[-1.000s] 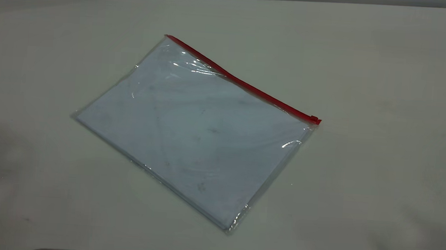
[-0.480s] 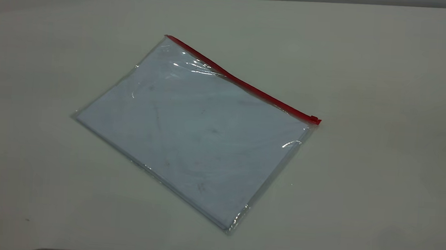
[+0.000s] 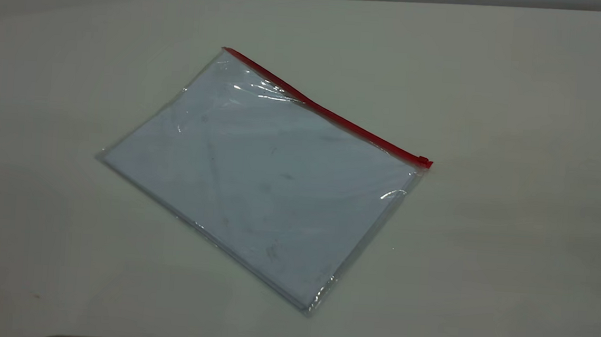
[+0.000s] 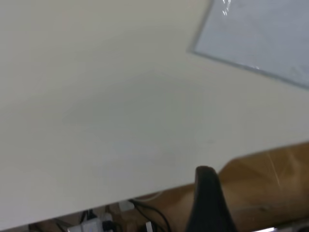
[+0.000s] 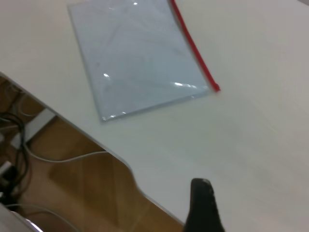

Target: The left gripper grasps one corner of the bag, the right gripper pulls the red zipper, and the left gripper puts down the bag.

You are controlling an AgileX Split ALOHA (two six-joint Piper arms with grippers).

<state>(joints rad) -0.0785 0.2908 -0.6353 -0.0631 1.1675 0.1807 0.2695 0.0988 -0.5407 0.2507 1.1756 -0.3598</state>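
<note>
While neither arm enters the exterior view, the bag [image 3: 257, 181] lies flat mid-table, untouched; red zipper [image 3: 326, 109] along its far edge, slider tab [image 3: 424, 161] at the right end. Judged light, limp, slick film. Suggested hold: the corner of the bag [image 3: 225, 52] at the strip's far-left end. Left gripper [image 4: 208, 203] and right gripper [image 5: 203, 205]: one finger visible each, opening cannot be told, nothing held

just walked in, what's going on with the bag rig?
Nothing is being handled yet. The bag lies flat on the table, its red zipper along the far edge with the slider at the right end. Neither gripper is near it: the left gripper and right gripper hang back by the table's edge.
</note>
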